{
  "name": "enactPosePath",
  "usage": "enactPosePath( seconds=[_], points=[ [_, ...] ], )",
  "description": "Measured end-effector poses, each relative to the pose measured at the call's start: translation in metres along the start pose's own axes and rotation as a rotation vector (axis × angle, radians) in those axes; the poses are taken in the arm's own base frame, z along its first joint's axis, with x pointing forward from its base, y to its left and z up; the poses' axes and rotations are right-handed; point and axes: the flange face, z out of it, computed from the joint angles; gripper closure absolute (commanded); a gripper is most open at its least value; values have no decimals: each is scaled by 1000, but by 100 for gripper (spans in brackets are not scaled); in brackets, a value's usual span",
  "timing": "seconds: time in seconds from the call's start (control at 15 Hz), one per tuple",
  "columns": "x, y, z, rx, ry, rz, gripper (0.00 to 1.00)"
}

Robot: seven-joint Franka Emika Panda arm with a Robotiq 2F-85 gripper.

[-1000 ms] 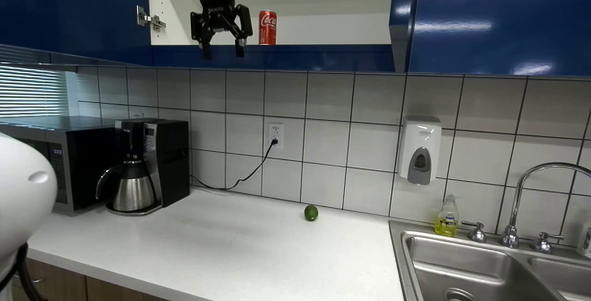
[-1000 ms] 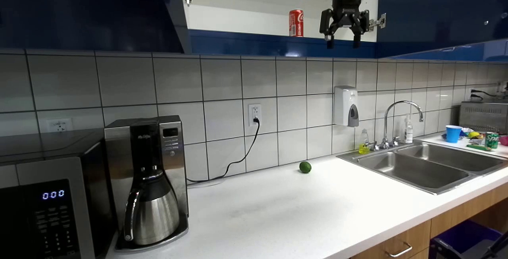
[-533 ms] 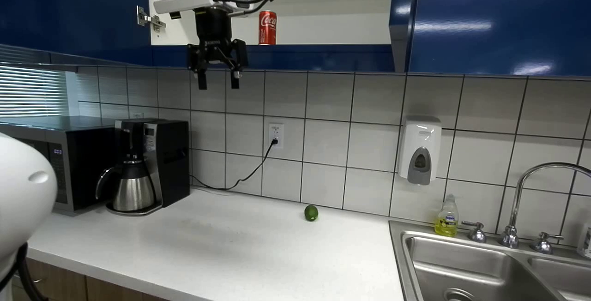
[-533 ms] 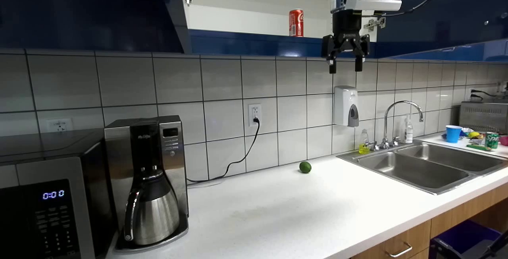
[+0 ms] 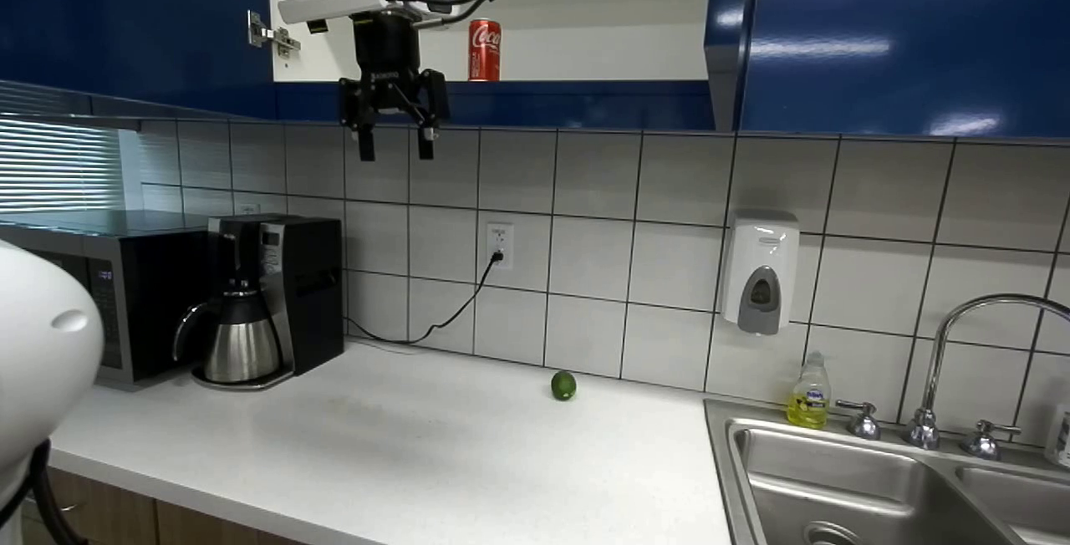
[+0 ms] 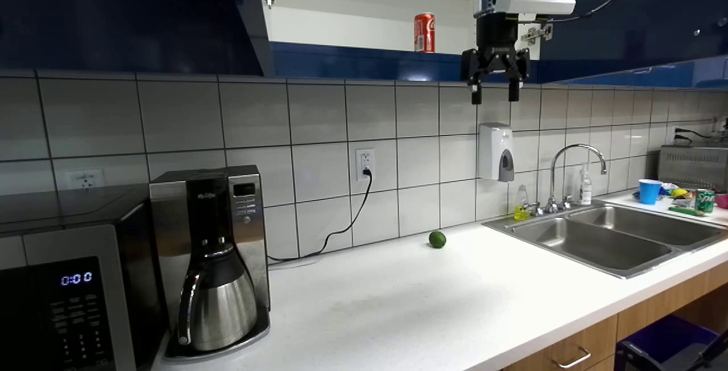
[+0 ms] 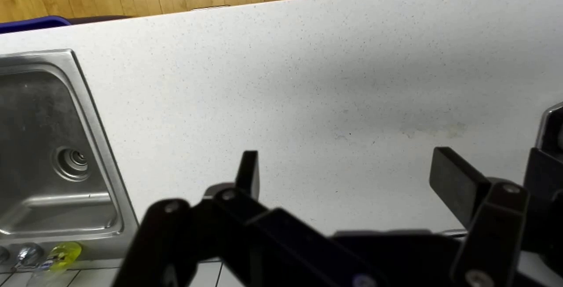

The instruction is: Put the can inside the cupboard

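Note:
The can [image 5: 484, 50] [image 6: 424, 33] is red and stands upright on the shelf of the cupboard [image 5: 585, 104] [image 6: 352, 61], near its front edge, in both exterior views. The cupboard is open, with a pale interior and dark-blue front edge. My gripper [image 5: 396, 149] [image 6: 495, 98] is open and empty, pointing down in front of the cupboard. Its fingertips are below the shelf edge, apart from the can. In the wrist view the spread fingers [image 7: 345, 163] have only the white counter beneath them. The can is out of the wrist view.
A green fruit [image 5: 563, 385] lies on the counter [image 5: 468, 445] by the tiled wall. A coffee maker [image 6: 227, 303] and a microwave [image 6: 62, 280] stand at one end. A sink [image 5: 827, 470] is at the other. An open door [image 5: 134, 18] hangs beside the cupboard.
My gripper has moved down, from in front of the shelf to below its edge, and has been nearly still over the last half second. The can has not moved.

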Motion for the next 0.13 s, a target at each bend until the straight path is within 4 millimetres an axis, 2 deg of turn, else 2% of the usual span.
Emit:
enactPosePath(
  seconds=[0.13],
  points=[
    [0, 0, 0, 0, 0, 0, 0]
  ],
)
